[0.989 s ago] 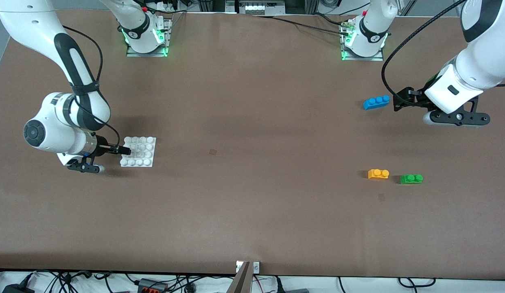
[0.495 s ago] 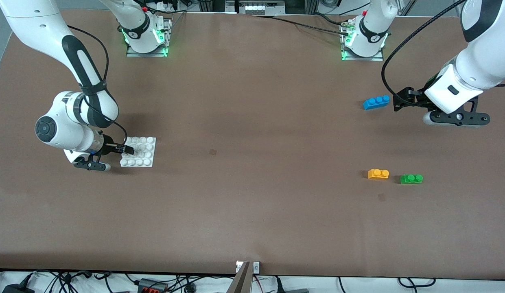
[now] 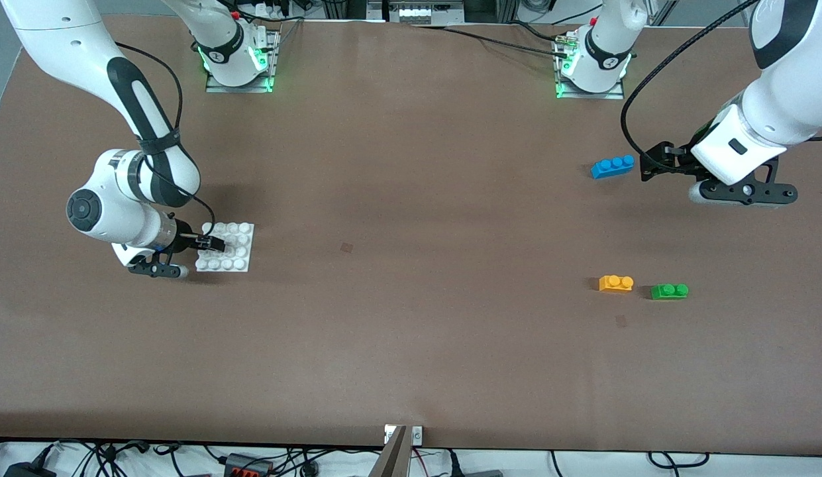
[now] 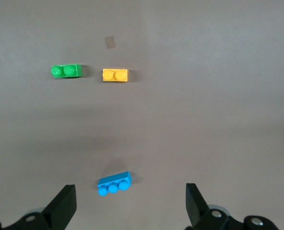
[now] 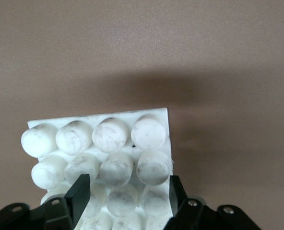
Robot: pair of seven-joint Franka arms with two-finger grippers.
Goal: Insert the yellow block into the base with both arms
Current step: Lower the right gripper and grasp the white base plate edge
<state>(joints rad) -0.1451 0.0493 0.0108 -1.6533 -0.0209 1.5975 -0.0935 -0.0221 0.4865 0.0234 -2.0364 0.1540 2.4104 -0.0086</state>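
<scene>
Gripping the base [image 3: 226, 246] looks like the step in hand: the right gripper [image 3: 210, 244] reaches low over the plate's edge at the right arm's end of the table, and in the right wrist view its fingers [image 5: 79, 191] stand partly apart with two columns of studs between them, close against them (not clearly clamped yet, as far as I can judge). The next move probably calls for closing on the plate and steadying it, while the other arm goes for the brick.

The left gripper [image 3: 652, 164] hangs over the table just beside the blue block [image 3: 612, 165], its fingers [image 4: 60, 206] spread wide and holding nothing; this arm waits. The yellow block [image 3: 616, 283] lies untouched on the table, toward the left arm's end, nearer the front camera than the blue one, with the green block [image 3: 669, 291] just beside it.
</scene>
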